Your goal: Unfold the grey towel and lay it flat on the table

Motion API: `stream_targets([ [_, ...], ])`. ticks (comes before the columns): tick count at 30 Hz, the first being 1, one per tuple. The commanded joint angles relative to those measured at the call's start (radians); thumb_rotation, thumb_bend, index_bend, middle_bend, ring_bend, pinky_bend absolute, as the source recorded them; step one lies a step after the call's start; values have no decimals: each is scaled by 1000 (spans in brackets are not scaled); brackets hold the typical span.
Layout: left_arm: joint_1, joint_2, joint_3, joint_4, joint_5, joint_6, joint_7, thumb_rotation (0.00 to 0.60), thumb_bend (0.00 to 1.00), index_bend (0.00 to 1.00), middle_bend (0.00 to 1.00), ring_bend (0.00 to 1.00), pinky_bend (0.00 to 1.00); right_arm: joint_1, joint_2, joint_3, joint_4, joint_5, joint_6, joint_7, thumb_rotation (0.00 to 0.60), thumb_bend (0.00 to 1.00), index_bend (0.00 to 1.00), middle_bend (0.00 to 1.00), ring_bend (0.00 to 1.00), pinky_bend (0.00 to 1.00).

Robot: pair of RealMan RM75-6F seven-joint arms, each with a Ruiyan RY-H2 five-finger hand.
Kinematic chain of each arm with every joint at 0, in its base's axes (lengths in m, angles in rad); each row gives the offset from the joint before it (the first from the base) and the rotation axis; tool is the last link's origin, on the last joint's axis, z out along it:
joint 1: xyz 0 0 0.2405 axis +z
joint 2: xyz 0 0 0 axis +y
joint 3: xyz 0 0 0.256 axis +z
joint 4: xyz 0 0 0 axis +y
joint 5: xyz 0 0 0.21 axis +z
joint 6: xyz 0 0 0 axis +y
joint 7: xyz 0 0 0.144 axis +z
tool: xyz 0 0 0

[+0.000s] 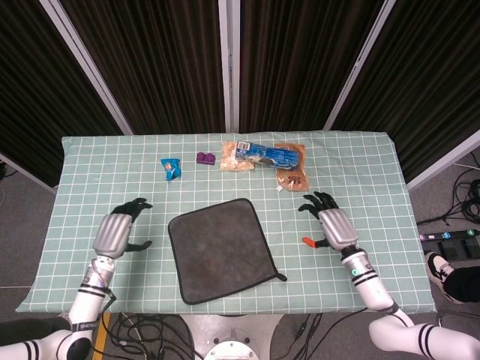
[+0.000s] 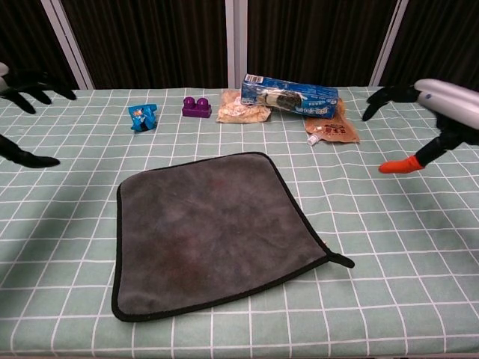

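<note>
I get even overhead light, both views sharp, no glare; soft shadow under the grey towel edge, curtains dark, chest view slightly bowed at the edges

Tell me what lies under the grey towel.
The grey towel lies spread flat on the checked tablecloth. Nothing bulges through it, but whatever it covers is hidden from both views.

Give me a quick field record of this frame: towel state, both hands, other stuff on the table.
towel: grey towel spread open and flat on the table, nothing touching it
left robot hand: open, holds nothing, left of the towel
right robot hand: open, holds nothing, right of the towel
far side of table: blue wrapper, purple block, blue packet, brown pouch
</note>
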Motion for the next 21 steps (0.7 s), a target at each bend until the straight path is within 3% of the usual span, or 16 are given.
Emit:
stream_targets([
  [1,35,34,-23,28,-45,19,-34,600,38,305,282,242,277,-45,46,1,-21,9,48,-16,600,91,311,122,0,0],
  [9,131,83,-3,71,-46,100,-112,600,38,305,282,242,265,-168,166,-27,-73,-15,170,41,600,94,311,122,0,0],
  [21,260,127,84,42,68,245,-99,600,38,305,282,241,253,-332,297,-99,-106,-101,288,193,600,97,308,116,0,0],
])
